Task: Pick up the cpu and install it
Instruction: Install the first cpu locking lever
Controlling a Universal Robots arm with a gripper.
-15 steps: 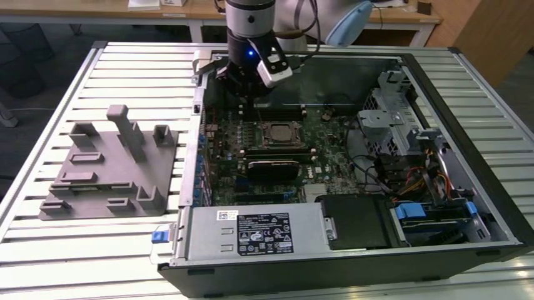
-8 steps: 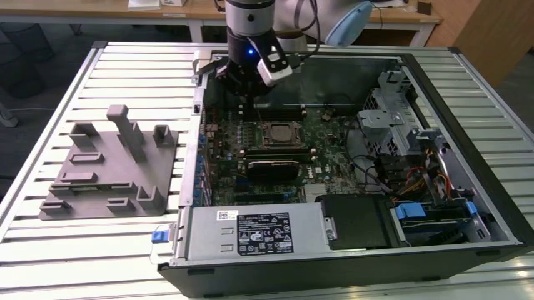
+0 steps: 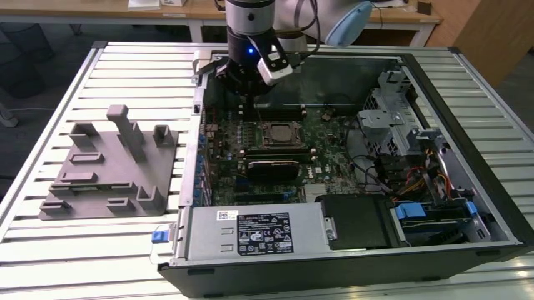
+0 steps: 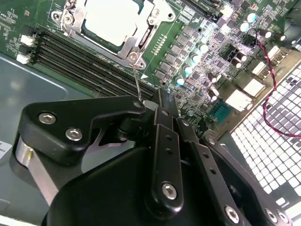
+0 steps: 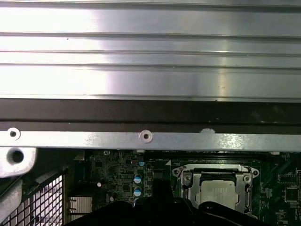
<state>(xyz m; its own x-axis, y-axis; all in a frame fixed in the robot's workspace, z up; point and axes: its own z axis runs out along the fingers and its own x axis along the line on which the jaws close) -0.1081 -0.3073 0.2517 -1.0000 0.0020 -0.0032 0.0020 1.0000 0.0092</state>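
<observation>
One open computer case (image 3: 467, 156) lies on the slatted desk (image 3: 50, 250), and the end effector (image 3: 249, 87) hangs inside it near the case's far wall, over the motherboard (image 3: 334, 169). The cpu (image 3: 276, 132) sits in its socket (image 3: 294, 139) just below and slightly toward the exterior view's right of the end effector, its pale metal top framed by the socket's metal bracket; both wrist views show it seated there too (image 4: 113, 21) (image 5: 221, 193). Nothing appears between the black fingers (image 4: 164, 141), which seem drawn close together in the second wrist view, though the angle is poor and I cannot tell for sure. A thin wire lever (image 4: 136, 82) rises from the socket corner toward the fingers. Beyond the end effector, the case's rim (image 5: 146, 136) runs close by. To the exterior view's left, well apart and outside the case, stands the grey holder (image 3: 109, 169) with upright posts, carrying a thin dark memory stick. Drive cages and cables (image 3: 401, 162) crowd the case's other side.
</observation>
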